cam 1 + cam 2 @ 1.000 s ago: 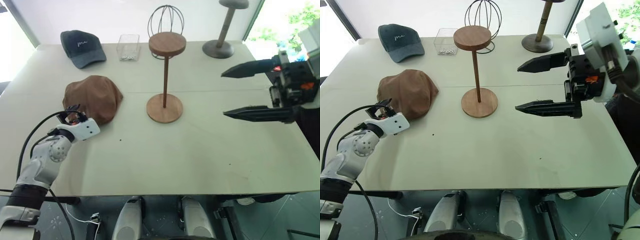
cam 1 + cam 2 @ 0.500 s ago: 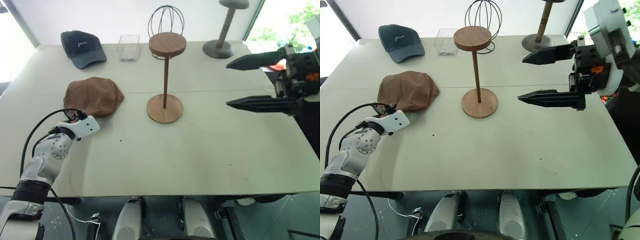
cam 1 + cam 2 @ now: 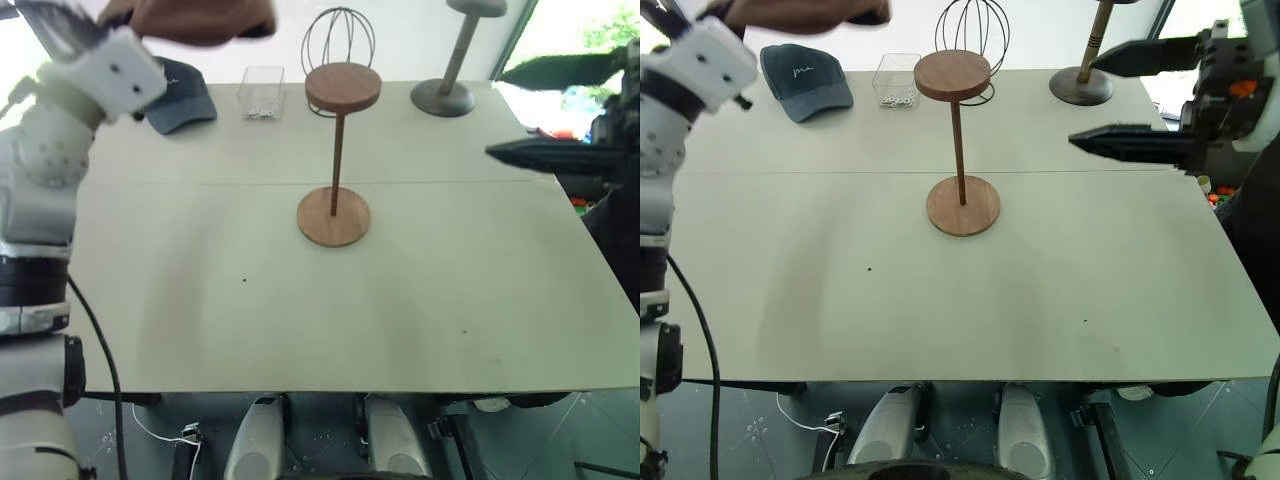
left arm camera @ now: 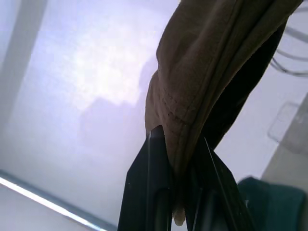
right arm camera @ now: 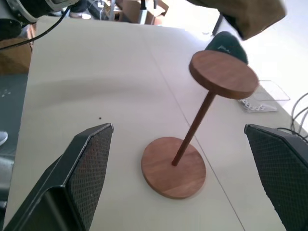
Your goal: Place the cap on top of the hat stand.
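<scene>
Holding the cap (image 3: 190,18) by its edge, the left gripper (image 4: 177,192) sits high up at the far-left corner of the table (image 3: 300,300), jaws pinched tight on the brim w/ fabric folded between them, as the left wrist view shows plainly. The cap hangs out from that claw toward the centre, its long axis running roughly sideways across the scene, well above table level. Next over, beyond & below the claw, lie the navy baseball cap (image 3: 180,95) and a small clear box (image 3: 260,92), both flat on the table, not part of the job. Further right of the claw, and lower, stands the hat stand (image 3: 338,150): round disc top, thin rod, disc base, upright, bare on top. So the key relation: the disc top lies to the right of & below the held cap, a fair gap between them, nothing in the way. Behind it is a wire-dome stand (image 3: 338,40), then a grey stand (image 3: 452,60). Far right, the right gripper (image 3: 1140,100) hangs spread wide, empty, level w/ the disc top & beside it. Judgement: the left arm is the one to carry across & lower; the right is nearer the stand but has nothing to add beyond maybe steadying. Risk: the floppy cap drapes off-centre since it's wider than the disc.
</scene>
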{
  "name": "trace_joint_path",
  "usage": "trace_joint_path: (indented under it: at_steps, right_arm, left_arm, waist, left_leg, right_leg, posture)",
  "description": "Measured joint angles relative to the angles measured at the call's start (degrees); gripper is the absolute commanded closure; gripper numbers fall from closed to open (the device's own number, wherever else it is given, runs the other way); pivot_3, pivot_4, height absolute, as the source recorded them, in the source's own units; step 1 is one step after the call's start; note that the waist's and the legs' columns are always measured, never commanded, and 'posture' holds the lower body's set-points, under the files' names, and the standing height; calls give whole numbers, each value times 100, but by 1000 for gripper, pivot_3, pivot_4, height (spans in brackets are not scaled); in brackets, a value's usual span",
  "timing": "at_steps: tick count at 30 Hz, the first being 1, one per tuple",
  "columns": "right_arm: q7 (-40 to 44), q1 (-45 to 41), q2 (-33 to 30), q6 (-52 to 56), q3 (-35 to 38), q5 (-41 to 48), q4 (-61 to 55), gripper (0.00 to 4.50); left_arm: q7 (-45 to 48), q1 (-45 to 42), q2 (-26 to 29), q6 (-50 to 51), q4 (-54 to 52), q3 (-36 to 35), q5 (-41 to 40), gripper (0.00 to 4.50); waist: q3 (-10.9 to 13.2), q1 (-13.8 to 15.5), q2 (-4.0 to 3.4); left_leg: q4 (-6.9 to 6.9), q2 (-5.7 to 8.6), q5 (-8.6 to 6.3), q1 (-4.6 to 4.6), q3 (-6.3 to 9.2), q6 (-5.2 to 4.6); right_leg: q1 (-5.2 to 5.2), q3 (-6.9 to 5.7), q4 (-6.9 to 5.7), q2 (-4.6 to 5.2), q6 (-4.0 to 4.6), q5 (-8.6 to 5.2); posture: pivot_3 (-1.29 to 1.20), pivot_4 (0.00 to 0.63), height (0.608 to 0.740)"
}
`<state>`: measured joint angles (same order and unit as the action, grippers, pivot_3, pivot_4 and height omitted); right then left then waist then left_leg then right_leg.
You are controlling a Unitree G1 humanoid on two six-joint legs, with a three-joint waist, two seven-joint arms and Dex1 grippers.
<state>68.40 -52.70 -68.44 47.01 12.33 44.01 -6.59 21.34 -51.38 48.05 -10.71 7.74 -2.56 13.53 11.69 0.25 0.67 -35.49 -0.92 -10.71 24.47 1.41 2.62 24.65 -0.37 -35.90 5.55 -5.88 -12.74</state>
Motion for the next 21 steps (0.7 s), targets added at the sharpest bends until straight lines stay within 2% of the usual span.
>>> trace_joint_path:
  at_steps: [7, 13, 19, 21]
  right_arm:
    - [-113, -19, -51, -22, 36, -93, 365, 0]
    - [-175, -31, -64, 5, 228, -49, 334, 0]
    - [-224, -31, -47, 5, 230, -49, 327, 0]
    - [-230, -32, -26, 4, 230, -45, 327, 0]
  left_arm:
    - [622, 60, -479, -139, -888, 126, -725, 4456]
    - [861, 780, -827, 62, -1614, 401, -779, 4456]
    - [887, 1039, -743, 23, -1823, 384, -509, 4456]
    - [888, 1187, -713, 22, -1817, 381, -410, 3669]
  waist:
    - [0, -52, 0]
    - [0, -105, 0]
    - [0, -98, 0]
    - [0, -95, 0]
  left_leg:
    - [-8, 1, 0, 2, 0, -1]
    - [-18, 0, 0, -1, 0, -2]
    - [-20, 0, 0, -2, 0, -3]
    - [-20, 0, 0, -1, 0, -3]
  right_leg:
    - [0, 4, -9, -1, -5, -2]
    - [-3, 6, -17, -2, -5, -3]
    - [-3, 8, -17, -3, -3, -4]
    - [-3, 8, -17, -3, -3, -4]
  posture:
    - [0, 150, 740]
    - [0, 150, 740]
    - [0, 150, 740]
    - [0, 150, 740]
